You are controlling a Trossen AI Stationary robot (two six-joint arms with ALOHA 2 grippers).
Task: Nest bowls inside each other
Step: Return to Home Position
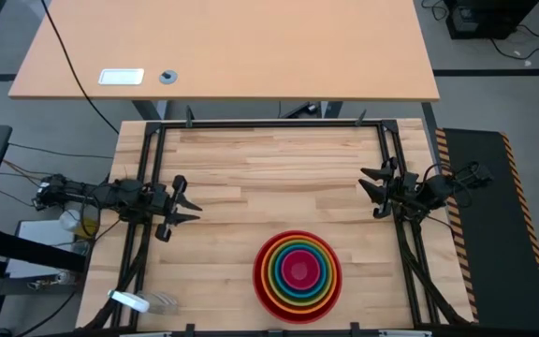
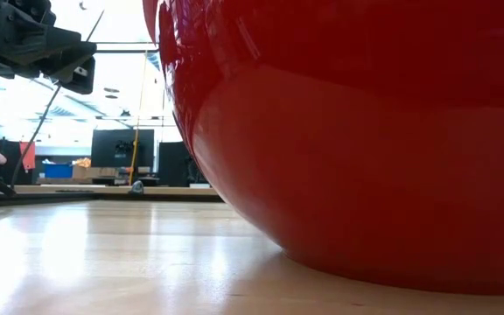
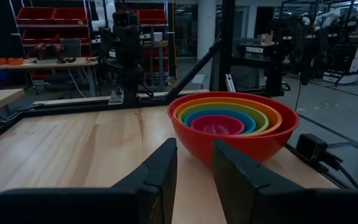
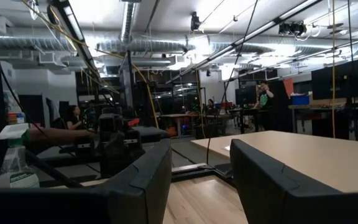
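The bowls (image 1: 298,273) stand nested as one stack near the table's near edge, right of centre. The big red bowl (image 3: 253,140) is outermost and rests on its base on the wood. Inside it sit orange, green and blue ones, with the pink bowl (image 3: 217,126) innermost. The red wall (image 2: 348,131) fills the low view. My left gripper (image 1: 187,201) hovers at the table's left side, level, pointing at the stack, mostly shut with nothing between its fingers (image 3: 194,165). My right gripper (image 1: 372,192) hovers at the right side, open and tipped upward (image 4: 201,168).
A black metal frame (image 1: 157,140) runs round the wooden table. A spray bottle (image 1: 129,301) stands at the near left corner. A small black camera (image 3: 312,149) sits beside the bowls. A tan desk (image 1: 223,47) stands beyond the far edge. People are in the room behind.
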